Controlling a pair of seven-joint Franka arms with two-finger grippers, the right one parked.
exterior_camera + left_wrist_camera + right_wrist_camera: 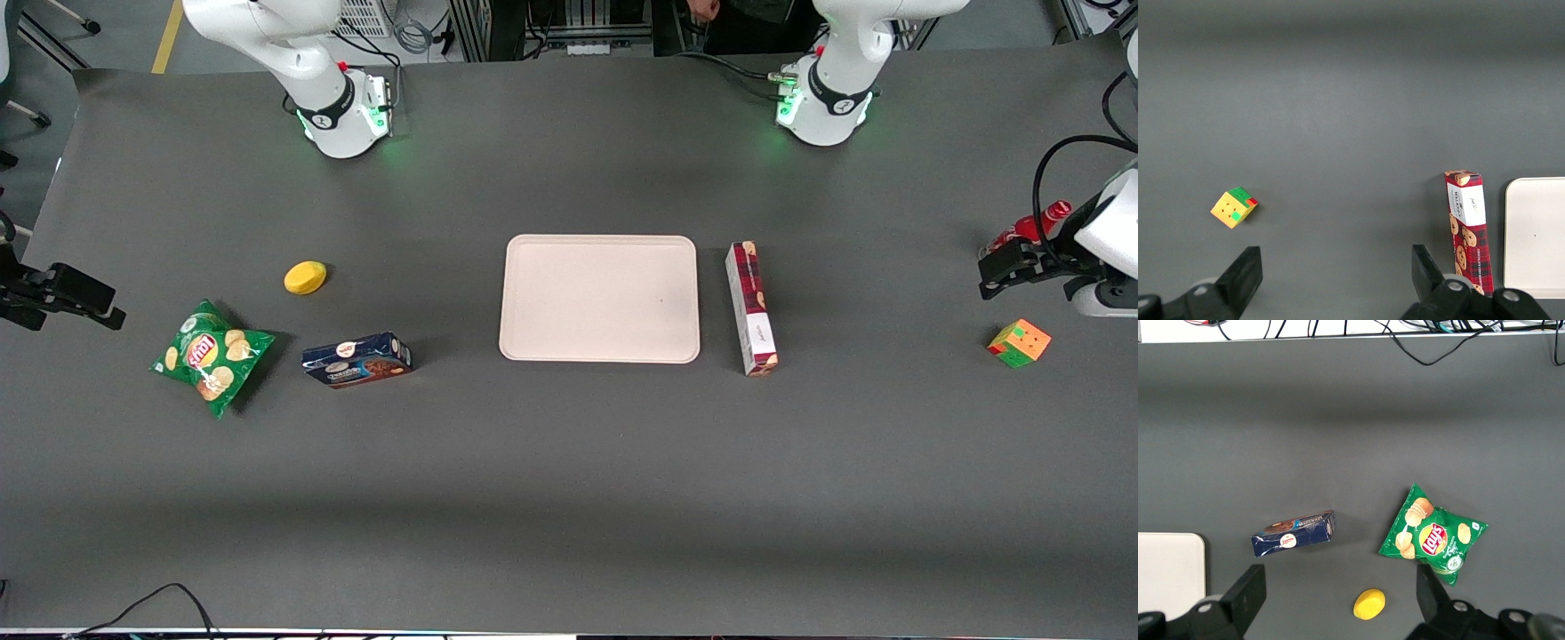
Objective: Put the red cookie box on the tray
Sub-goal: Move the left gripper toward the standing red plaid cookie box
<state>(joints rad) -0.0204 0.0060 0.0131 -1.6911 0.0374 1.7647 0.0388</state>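
The red cookie box [751,308] lies flat on the dark table mat, its long side running alongside the short edge of the tray [600,298], a small gap apart. The pale tray lies flat with nothing on it. My gripper [994,271] hovers at the working arm's end of the table, well away from the box. In the left wrist view my gripper [1336,267] is open with only bare mat between its fingers; the red cookie box [1466,227] and the tray's edge [1536,233] lie off to one side of it.
A coloured cube [1019,342] sits on the mat near my gripper, and a red bottle [1036,227] stands just by it. Toward the parked arm's end lie a dark blue cookie box [356,359], a green chips bag [210,356] and a yellow lemon-like object [305,277].
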